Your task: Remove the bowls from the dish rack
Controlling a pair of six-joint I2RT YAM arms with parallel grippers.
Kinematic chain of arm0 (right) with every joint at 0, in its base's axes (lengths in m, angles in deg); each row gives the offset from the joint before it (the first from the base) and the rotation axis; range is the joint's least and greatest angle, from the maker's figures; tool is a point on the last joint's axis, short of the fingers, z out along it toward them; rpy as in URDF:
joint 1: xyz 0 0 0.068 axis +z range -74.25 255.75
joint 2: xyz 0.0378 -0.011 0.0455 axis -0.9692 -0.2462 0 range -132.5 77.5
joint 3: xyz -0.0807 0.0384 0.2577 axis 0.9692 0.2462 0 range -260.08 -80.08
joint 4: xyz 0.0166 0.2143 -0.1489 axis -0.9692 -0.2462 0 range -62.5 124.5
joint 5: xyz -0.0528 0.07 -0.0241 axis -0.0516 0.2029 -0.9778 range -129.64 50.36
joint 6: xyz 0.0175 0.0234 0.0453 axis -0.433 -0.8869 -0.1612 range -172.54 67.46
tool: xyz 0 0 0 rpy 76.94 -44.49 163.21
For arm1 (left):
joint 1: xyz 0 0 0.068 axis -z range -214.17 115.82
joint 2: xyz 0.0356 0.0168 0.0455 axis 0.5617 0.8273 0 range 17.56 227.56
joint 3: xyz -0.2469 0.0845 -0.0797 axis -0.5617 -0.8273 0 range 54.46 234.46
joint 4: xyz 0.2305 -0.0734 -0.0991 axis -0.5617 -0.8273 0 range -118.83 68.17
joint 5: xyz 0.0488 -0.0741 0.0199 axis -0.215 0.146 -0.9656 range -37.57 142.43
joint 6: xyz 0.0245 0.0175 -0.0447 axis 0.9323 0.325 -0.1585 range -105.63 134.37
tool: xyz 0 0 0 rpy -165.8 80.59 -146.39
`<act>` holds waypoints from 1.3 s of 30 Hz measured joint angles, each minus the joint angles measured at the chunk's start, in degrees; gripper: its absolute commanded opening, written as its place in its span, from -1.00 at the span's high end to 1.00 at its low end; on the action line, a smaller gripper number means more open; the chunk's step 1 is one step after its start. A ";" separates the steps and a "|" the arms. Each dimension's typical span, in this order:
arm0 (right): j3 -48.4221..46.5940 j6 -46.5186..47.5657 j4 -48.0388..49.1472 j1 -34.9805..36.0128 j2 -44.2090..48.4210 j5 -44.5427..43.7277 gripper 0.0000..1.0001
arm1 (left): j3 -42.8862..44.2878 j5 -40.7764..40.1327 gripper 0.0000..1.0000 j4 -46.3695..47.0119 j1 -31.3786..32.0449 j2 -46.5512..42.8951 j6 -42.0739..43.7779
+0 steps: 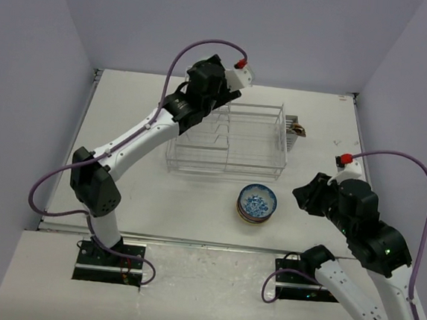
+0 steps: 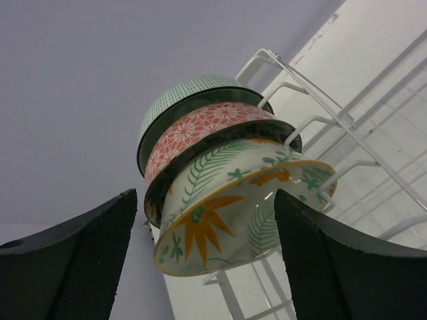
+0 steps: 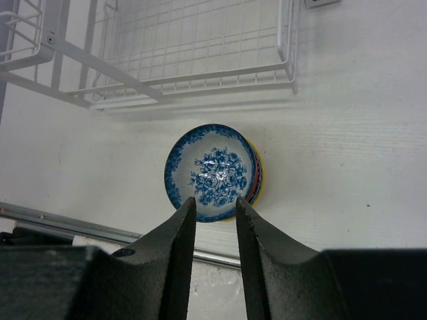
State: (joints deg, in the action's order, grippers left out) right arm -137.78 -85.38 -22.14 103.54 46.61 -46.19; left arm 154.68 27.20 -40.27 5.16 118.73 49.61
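The dish rack (image 1: 227, 160) stands mid-table. At its far left end three bowls stand on edge in the slots: a pale yellow floral bowl (image 2: 240, 213) nearest, a red-orange one (image 2: 200, 133) behind it, and a green one (image 2: 187, 100) last. My left gripper (image 2: 205, 200) is open wide, a finger on each side of the yellow bowl, not touching it. In front of the rack a blue-white floral bowl (image 3: 212, 172) tops a short stack (image 1: 257, 203) on the table. Off to the right of the stack, my right gripper (image 3: 215, 201) is slightly open and holds nothing.
A small dark object (image 1: 298, 128) sits against the rack's right end. The rack's wire dividers (image 2: 333, 117) run just right of the bowls. A metal strip (image 3: 80, 227) marks the table's near edge. Walls close in the table on three sides.
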 measured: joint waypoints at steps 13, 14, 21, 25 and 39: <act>-0.15 1.86 -0.02 0.00 0.07 0.07 0.36 | 0.70 -3.98 0.59 5.70 -1.31 1.57 4.92; -0.15 1.90 -0.02 0.00 0.07 0.11 0.36 | 0.22 -4.22 0.65 5.99 -1.36 1.36 5.11; -0.15 2.08 0.02 0.00 0.07 1.18 0.35 | -4.63 -5.66 1.00 8.13 -1.70 -1.57 7.52; -0.15 2.08 0.04 0.00 0.07 1.62 0.35 | -5.31 -5.62 1.00 8.57 -1.68 -2.10 7.37; -0.15 2.08 0.72 0.00 -0.98 1.77 0.28 | -7.67 -3.91 1.00 8.02 -1.03 -8.74 -3.54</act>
State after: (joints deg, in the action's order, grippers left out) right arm -137.93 -83.30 -21.42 103.54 45.62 -44.42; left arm 147.01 23.29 -32.25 4.13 109.98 46.07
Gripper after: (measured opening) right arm 0.361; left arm 0.033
